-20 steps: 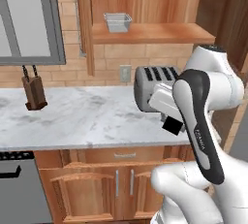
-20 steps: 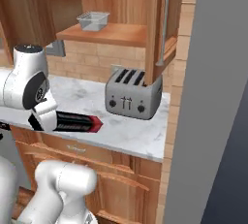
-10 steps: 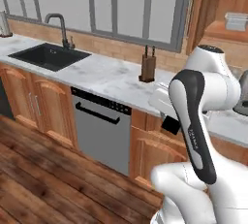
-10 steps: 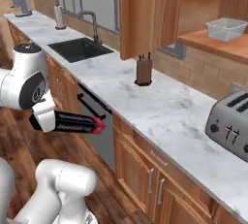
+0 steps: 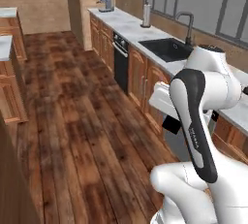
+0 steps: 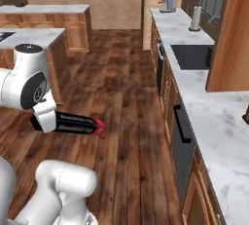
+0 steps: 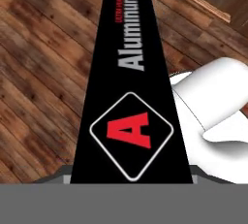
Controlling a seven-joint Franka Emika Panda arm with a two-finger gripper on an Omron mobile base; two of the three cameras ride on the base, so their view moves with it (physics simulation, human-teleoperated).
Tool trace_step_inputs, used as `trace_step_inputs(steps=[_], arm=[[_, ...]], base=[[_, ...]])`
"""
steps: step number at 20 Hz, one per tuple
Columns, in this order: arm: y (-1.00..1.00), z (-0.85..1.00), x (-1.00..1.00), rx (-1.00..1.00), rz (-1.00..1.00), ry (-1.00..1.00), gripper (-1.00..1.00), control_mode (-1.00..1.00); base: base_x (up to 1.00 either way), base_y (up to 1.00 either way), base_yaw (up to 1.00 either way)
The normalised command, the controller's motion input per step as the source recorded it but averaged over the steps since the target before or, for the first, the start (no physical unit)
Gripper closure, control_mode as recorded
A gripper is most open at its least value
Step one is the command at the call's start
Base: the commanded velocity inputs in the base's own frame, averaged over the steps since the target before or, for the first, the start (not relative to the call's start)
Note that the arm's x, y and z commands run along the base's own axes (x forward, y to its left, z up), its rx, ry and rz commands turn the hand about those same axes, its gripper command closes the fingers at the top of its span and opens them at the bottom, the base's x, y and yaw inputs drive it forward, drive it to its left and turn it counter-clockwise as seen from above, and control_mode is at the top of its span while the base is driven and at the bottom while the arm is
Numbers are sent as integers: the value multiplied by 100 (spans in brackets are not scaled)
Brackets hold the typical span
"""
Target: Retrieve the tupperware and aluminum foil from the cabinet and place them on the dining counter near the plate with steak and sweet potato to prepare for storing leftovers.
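Hand view shows the aluminum foil [image 7: 131, 97] very close: a long black carton that runs from the bottom edge up to the top of the picture, over the wooden floor [image 7: 38, 58]. On its upper face there is a white-outlined diamond with a big red letter "A" inside, and further along white lettering reads "Aluminum Foil" — the last letter touches a red end of the box. Beside it a smaller red line of text is too small to read.

From the right base view the same carton [image 6: 73, 122] sticks out sideways from the gripper [image 6: 46, 121], roughly level, with its red tip pointing to the kitchen units on the right. It hangs in the air above the floor and touches nothing else. The jaws stand partly apart and are closed on the near end of the carton, so the foil is held; the fingertips themselves are hidden by the box and the white hand.

In the left base view the arm [image 5: 196, 121] fills the right side. Behind it runs a marble worktop [image 5: 126, 24] with a dark sink [image 5: 169, 49], a tap [image 5: 188, 22] and a small appliance [image 5: 106, 1] at the far end — no writing can be read there.
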Motion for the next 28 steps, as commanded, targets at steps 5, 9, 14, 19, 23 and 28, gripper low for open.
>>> trace_step_inputs(steps=[5,9,14,19,23,28], arm=[[0,0,0,0,0,0,100,100],[0,0,0,0,0,0,100,100],[0,0,0,0,0,0,100,100],[0,0,0,0,0,0,100,100],[0,0,0,0,0,0,100,100],[0,0,0,0,0,0,100,100]], base=[[41,0,83],[87,-9,64],[100,-66,26],[100,-98,1],[100,-73,-20],[100,-30,-24]])
